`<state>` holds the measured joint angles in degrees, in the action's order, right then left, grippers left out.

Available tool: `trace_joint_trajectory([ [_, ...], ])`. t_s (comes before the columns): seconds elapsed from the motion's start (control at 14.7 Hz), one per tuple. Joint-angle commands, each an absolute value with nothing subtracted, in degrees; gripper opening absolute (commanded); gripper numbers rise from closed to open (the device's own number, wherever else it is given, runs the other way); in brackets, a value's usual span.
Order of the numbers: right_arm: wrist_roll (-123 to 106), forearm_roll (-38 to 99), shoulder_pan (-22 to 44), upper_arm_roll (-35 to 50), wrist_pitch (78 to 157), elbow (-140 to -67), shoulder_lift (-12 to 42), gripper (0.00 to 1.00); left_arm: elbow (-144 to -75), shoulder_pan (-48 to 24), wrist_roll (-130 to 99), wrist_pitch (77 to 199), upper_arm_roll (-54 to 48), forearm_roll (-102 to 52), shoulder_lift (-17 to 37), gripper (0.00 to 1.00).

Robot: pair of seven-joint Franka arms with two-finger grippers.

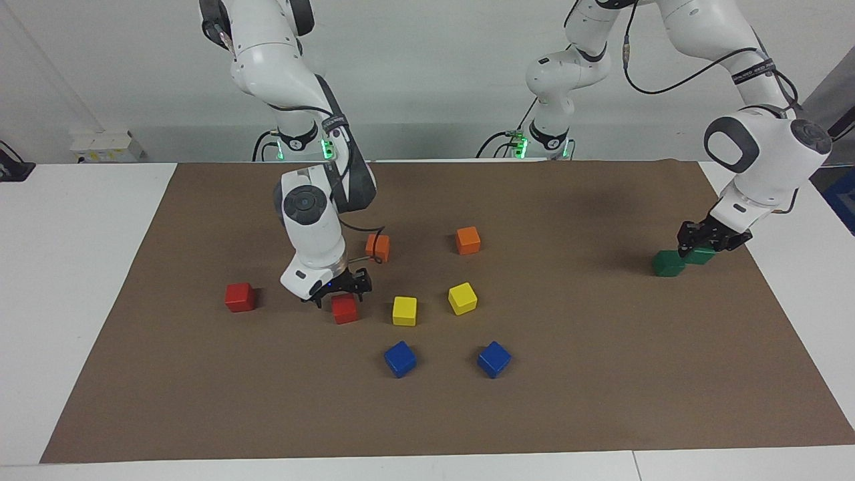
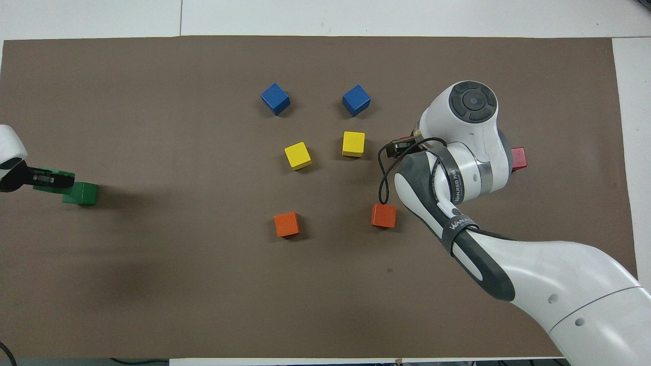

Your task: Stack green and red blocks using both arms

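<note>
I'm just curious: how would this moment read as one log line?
left gripper: shut on green block, over second green block | right gripper: open, over red block

2 green cubes (image 1: 668, 263), 2 red (image 1: 240, 296), 2 orange (image 1: 467, 240), 2 yellow (image 1: 404, 310), 2 blue (image 1: 400, 359).
</note>
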<state>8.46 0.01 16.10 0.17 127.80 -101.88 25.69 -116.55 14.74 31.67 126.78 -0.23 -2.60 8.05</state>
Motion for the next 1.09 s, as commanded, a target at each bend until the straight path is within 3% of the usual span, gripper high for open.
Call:
trace_joint_trajectory([
  [0.0, 8.26, 0.97, 15.47, 0.53, 126.65, -100.28, 26.72, 1.0, -121.46, 15.29, 32.96, 131.39, -0.26, -1.93, 5.54, 0.0],
  [0.14, 8.35, 1.05, 15.56, 0.53, 126.56, -100.28, 26.72, 0.96, -122.69, 15.64, 32.87, 132.18, -0.26, -1.93, 5.36, 0.0],
  [0.2, 8.35, 0.97, 15.64, 0.53, 126.56, -100.28, 26.72, 0.82, -122.87, 15.99, 32.78, 132.19, -0.26, -1.93, 5.27, 0.0],
  [0.34, 8.35, 1.05, 15.56, 0.53, 126.39, -100.28, 26.72, 0.22, -123.22, 16.35, 32.52, 132.27, -0.26, -1.93, 5.1, 0.0],
  [0.41, 8.35, 1.05, 15.56, 0.53, 126.21, -100.28, 26.63, 0.0, -123.4, 16.35, 32.17, 132.62, -0.26, -1.93, 5.01, 0.0],
  [0.61, 8.09, 0.88, 15.38, 0.53, 125.33, -100.02, 26.54, 0.0, -125.41, 16.35, 31.91, 135.87, -0.26, -1.93, 5.01, 0.0],
  [0.89, 8.53, 0.01, 15.38, 0.09, 110.6, -89.67, 25.58, 0.0, -125.86, 16.35, 31.29, 137.37, -0.26, -1.93, 5.19, 0.0],
  [1.02, 7.39, -3.06, 13.99, -0.44, 108.46, -89.56, 20.85, 0.0, -125.86, 16.17, 31.29, 137.37, -0.35, -1.93, 5.36, 0.0],
])
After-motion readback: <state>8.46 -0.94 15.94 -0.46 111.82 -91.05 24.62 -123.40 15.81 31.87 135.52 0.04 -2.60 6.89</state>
